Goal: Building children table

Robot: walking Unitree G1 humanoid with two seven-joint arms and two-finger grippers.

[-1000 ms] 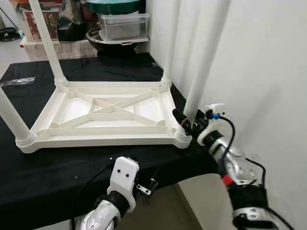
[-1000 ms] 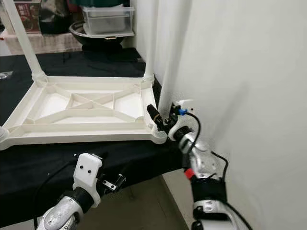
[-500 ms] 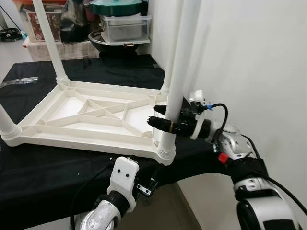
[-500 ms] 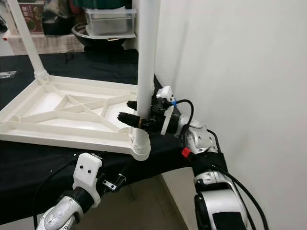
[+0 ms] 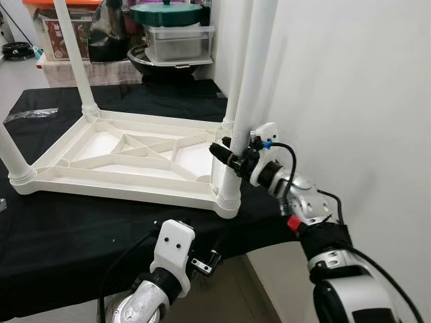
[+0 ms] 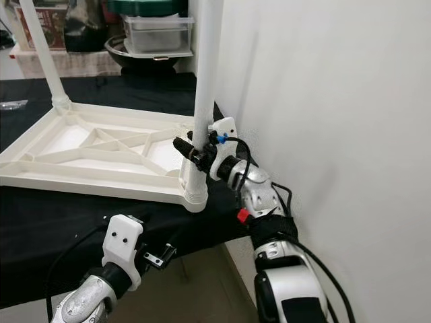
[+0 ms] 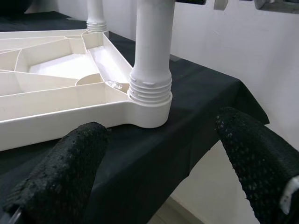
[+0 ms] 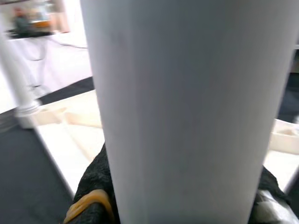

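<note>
The upturned table top (image 5: 128,161) lies on the surface (image 5: 74,229), its four legs pointing up. The right gripper (image 5: 231,152) clasps the leg (image 5: 248,94) at the top's near right corner, beside the wall (image 5: 350,101). The left gripper (image 7: 163,154) hangs below the surface's near edge, before that corner. Containers (image 5: 176,37) stand behind the top.

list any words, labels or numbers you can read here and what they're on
None can be read.
Red printed box behind the upturned white table: print too small and blurred to read.
Right claw, closed on the table leg: no markings visible.
</note>
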